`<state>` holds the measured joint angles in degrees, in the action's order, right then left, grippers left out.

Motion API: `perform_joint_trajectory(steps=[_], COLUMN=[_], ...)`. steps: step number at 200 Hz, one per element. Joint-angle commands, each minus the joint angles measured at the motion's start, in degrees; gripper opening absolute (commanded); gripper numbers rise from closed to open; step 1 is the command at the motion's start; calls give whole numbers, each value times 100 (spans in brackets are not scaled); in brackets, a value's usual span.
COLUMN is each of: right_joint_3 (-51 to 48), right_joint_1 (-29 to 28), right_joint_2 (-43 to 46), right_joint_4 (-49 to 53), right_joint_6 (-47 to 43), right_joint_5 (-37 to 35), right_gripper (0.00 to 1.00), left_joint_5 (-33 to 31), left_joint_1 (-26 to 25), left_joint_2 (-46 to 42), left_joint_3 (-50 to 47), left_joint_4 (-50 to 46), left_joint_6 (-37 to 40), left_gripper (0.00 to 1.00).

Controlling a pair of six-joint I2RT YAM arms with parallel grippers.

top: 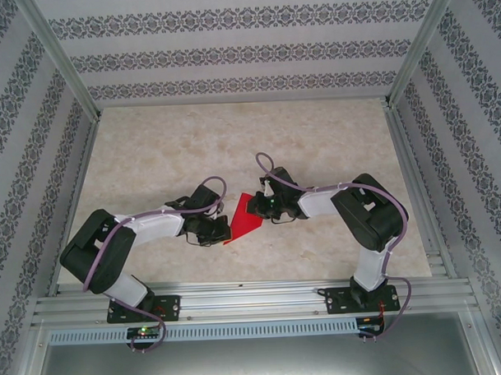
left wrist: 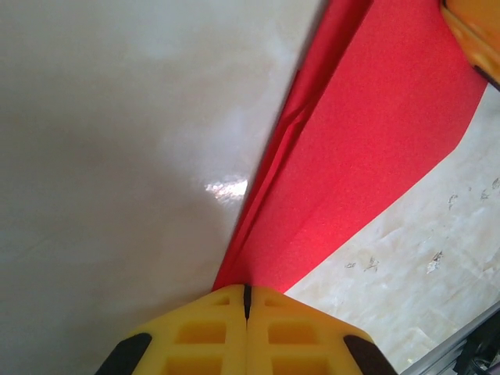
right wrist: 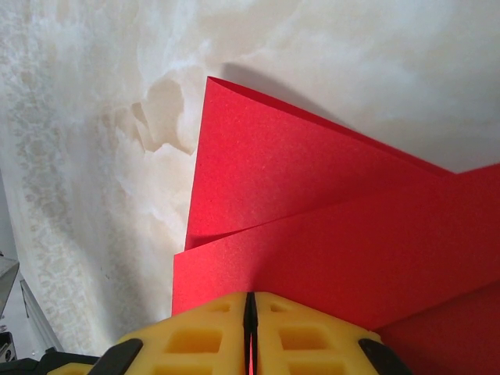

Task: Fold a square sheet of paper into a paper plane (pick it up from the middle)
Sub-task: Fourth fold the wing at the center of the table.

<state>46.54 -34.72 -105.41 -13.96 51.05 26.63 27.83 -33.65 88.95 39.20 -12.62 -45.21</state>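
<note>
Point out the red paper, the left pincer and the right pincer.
red paper point(top: 239, 224): top external view, middle of the visible sheet.
left pincer point(left wrist: 247, 291): left wrist view, seam where its yellow fingertips meet.
right pincer point(right wrist: 251, 298): right wrist view, seam between its yellow fingertips.

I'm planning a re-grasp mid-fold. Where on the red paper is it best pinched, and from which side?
Probably by an outer edge, coming in low from the side: the red paper is thin and folded into flat layers, so only an edge can be pinched. The left gripper presses on its narrow folded end, the right gripper on top of the layers, in from the edge.
</note>
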Motion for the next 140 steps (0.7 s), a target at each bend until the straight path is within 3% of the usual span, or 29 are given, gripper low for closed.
perform_joint_trajectory(steps=[1,45,140], right_joint_3=[-104,-93,-120], right_joint_1=[40,44,36], right_joint_2=[-322,-308,-301], right_joint_4=[574,630,617], right_joint_6=[-175,-198,-166], right_joint_5=[-431,-455,-481], right_gripper=[12,12,11], left_joint_5=[-380,-681,-77], left_joint_1=[14,16,-12], left_joint_2=[102,-340,-747], left_joint_3=[-268,-374,129], left_joint_4=[-605,-1092,-414], left_joint_6=[127,243,202], left_gripper=[6,7,13])
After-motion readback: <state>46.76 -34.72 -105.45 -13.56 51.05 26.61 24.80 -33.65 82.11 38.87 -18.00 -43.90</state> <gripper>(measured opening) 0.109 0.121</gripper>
